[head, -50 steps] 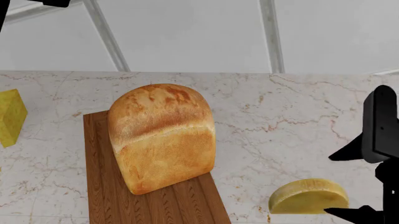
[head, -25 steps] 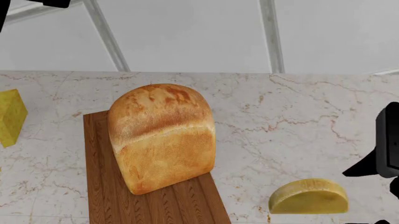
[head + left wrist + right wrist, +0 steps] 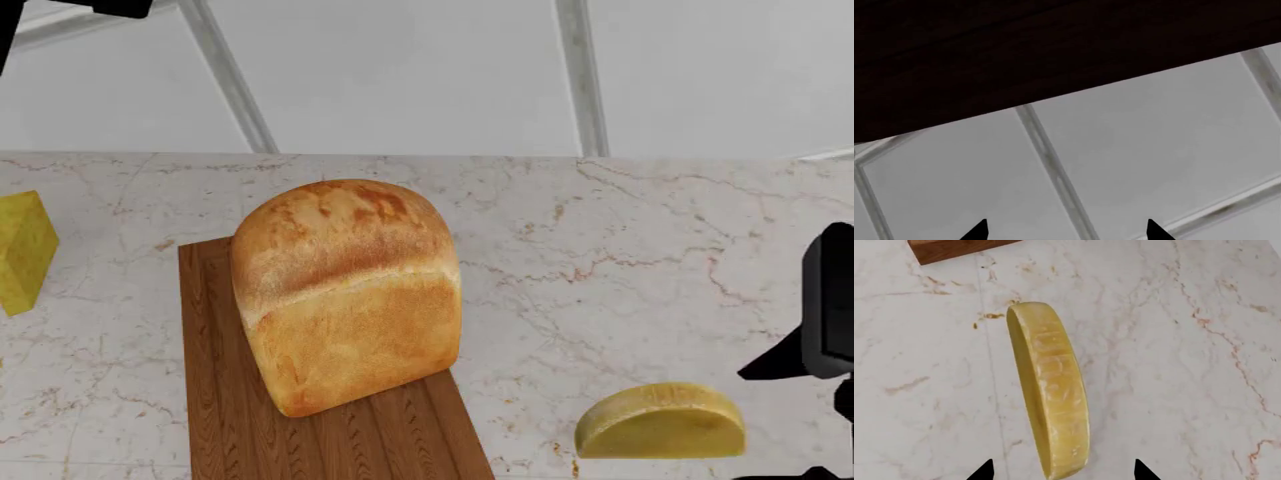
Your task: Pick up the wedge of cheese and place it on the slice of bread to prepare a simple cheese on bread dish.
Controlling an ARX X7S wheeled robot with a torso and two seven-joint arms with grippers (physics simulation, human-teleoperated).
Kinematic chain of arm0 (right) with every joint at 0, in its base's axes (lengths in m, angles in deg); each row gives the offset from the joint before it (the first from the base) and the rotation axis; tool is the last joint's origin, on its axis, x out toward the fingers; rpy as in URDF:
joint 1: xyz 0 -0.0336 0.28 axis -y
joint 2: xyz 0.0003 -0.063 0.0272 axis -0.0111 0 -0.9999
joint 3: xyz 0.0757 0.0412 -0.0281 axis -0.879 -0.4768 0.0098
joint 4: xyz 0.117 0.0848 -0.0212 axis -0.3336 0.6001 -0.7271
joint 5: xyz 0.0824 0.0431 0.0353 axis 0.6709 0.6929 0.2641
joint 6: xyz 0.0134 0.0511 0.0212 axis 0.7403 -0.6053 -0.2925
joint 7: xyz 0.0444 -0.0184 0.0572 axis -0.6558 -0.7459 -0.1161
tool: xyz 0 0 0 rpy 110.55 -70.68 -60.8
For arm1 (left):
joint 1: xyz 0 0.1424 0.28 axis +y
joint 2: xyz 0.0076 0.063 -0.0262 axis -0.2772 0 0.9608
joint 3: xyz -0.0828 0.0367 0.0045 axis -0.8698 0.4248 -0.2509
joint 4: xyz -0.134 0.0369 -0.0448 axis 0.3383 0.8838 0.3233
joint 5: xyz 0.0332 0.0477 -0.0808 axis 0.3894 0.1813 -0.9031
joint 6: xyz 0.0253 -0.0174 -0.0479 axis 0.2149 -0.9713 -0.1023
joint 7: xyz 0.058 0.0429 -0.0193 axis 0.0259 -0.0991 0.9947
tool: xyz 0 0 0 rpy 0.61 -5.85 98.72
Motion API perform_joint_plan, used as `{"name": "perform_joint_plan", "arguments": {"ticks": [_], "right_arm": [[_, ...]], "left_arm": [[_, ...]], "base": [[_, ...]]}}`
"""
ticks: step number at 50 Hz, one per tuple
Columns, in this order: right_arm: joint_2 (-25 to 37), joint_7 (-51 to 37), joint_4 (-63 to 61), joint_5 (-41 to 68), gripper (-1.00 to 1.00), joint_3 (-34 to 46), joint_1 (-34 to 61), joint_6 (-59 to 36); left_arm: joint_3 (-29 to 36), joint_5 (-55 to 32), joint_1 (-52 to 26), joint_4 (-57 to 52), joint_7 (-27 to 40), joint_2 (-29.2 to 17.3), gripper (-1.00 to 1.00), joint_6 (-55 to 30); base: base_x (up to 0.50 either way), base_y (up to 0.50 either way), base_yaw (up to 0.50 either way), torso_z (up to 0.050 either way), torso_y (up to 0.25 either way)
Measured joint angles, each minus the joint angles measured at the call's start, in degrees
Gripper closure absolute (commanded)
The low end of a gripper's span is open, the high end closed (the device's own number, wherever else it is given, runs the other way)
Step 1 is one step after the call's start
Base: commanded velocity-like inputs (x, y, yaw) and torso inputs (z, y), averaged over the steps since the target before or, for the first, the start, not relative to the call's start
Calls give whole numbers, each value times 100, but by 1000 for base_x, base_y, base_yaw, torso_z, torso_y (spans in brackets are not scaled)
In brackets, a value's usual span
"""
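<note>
The wedge of cheese (image 3: 661,422) is a pale yellow half-disc lying on the marble counter at the front right. The slice of bread (image 3: 347,290) is a golden-brown loaf standing on a wooden cutting board (image 3: 334,435) left of centre. My right gripper (image 3: 747,428) is at the view's right edge, open, its black fingers reaching either side of the cheese's right end. In the right wrist view the cheese (image 3: 1051,390) runs lengthwise toward the open right gripper (image 3: 1062,469), its near end between the fingertips without touching them. The left gripper (image 3: 1066,230) is open and empty, facing grey panels.
A brighter yellow blocky cheese chunk (image 3: 20,250) sits at the counter's far left edge. The marble counter (image 3: 601,230) ends at a grey panelled wall (image 3: 400,70) behind. A corner of the cutting board (image 3: 947,249) shows in the right wrist view.
The right gripper has drawn back toward the right edge of the head view and dropped slightly. Cheese, bread and board have not moved.
</note>
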Motion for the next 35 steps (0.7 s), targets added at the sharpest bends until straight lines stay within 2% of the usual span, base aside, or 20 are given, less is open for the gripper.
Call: {"name": "perform_joint_plan", "arguments": {"ticks": [35], "right_arm": [[-186,-36,7,-89,-100,-12,-80,-63]], "left_arm": [[49,-61,-11,12,53,-37,-100,19]], "base": [[0,1,2,0,0]]}}
